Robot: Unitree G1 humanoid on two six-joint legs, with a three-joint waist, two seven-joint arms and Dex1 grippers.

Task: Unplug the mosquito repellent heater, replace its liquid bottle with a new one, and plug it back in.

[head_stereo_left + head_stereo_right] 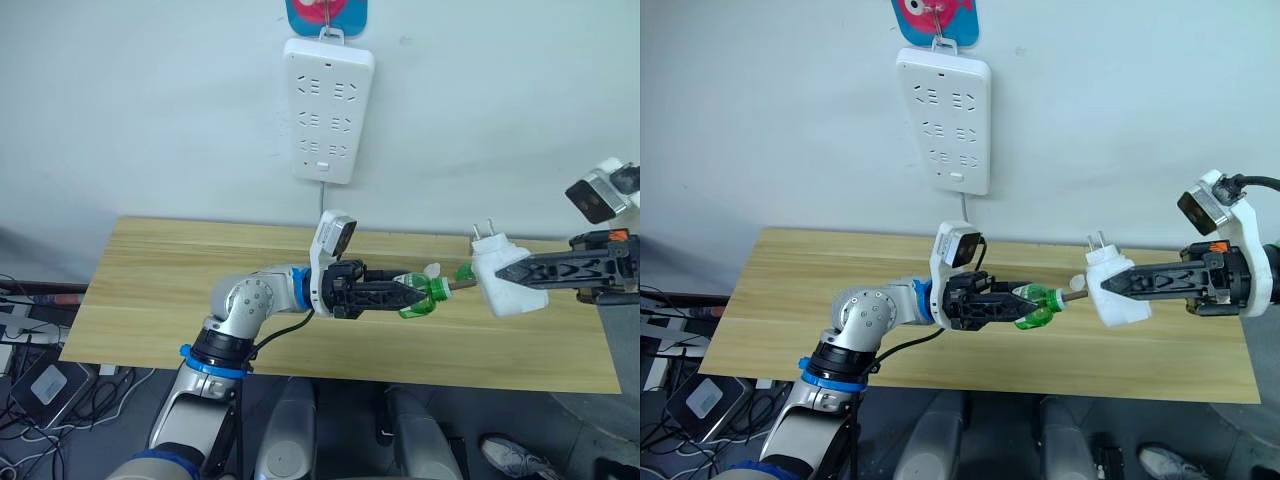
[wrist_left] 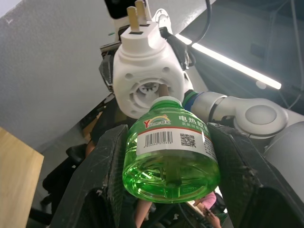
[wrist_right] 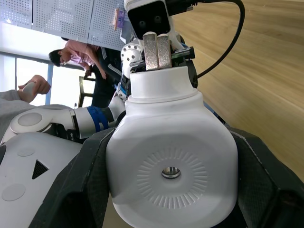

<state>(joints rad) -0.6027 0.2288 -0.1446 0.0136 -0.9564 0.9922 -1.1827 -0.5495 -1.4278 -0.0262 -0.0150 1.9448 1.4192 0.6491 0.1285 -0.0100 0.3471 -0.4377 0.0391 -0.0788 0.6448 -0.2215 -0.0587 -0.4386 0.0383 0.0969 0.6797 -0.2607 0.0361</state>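
Smooth rounded white heater (image 1: 503, 283) facing clear green liquid bottle (image 1: 424, 297).

Green liquid bottle (image 2: 171, 154) label: red-and-yellow brand logo, wording too small to read, Chinese characters "电热蚊…" partly visible, barcode with illegible digits, QR code beside it

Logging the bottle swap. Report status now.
Left gripper shut on green bottle. Right gripper shut on heater, unplugged. Bottle wick at heater socket. Nothing in the way.
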